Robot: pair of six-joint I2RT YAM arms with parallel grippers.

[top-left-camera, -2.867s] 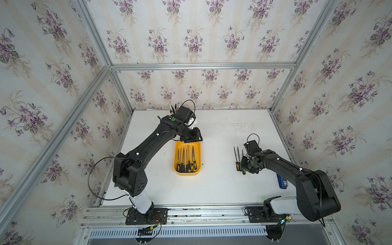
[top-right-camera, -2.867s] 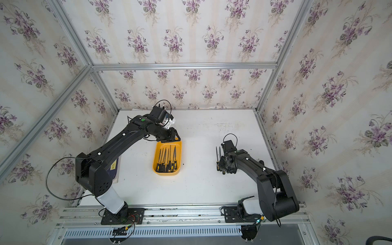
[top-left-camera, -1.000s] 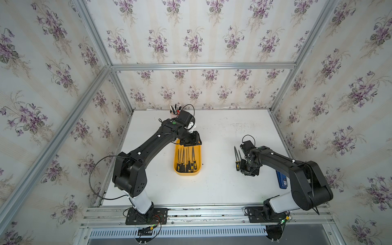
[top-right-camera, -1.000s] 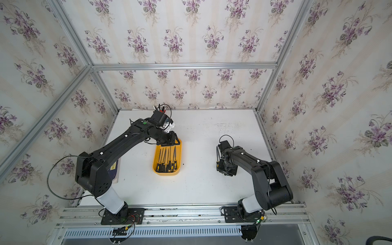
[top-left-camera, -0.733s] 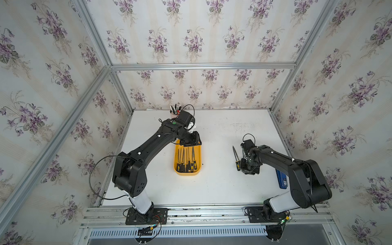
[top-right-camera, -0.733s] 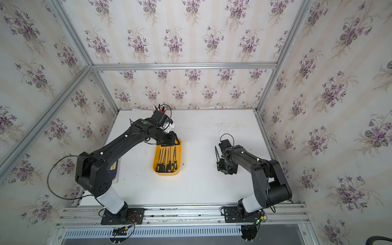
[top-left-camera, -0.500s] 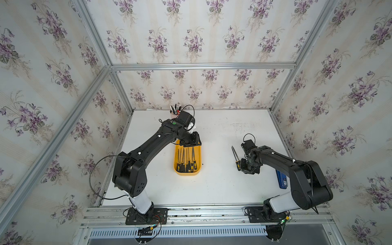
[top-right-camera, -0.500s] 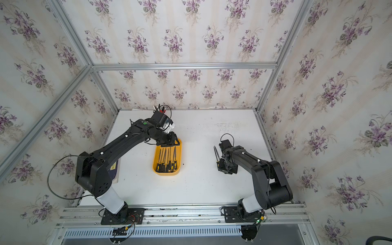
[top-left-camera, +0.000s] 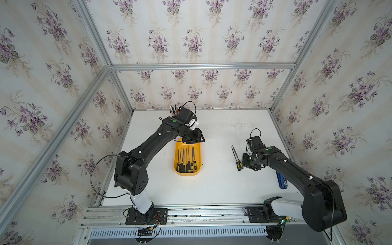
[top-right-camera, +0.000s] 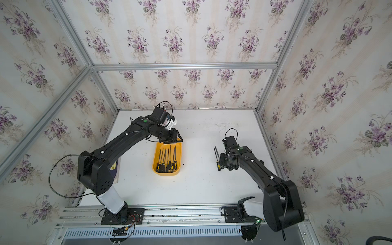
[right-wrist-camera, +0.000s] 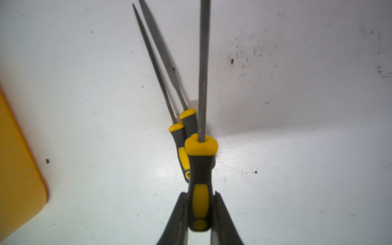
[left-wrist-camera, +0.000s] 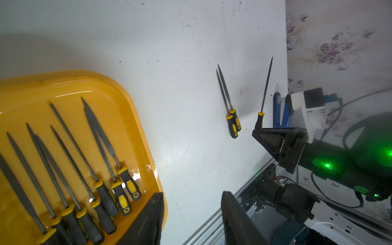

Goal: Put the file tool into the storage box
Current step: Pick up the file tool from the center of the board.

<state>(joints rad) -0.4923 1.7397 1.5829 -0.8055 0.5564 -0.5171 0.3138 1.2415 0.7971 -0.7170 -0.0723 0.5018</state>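
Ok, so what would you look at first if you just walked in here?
Probably the bright yellow storage box in the middle of the white table, with a row of black-and-yellow files lying inside it. Then, off to its right, the right gripper is shut on a file, holding it up over two loose files on the table.

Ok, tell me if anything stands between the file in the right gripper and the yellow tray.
Two loose files lie on the table just tray-side of the held file, which the right gripper holds off the table. Past them the table is bare up to the storage box. The open left gripper hovers at the box's far end.
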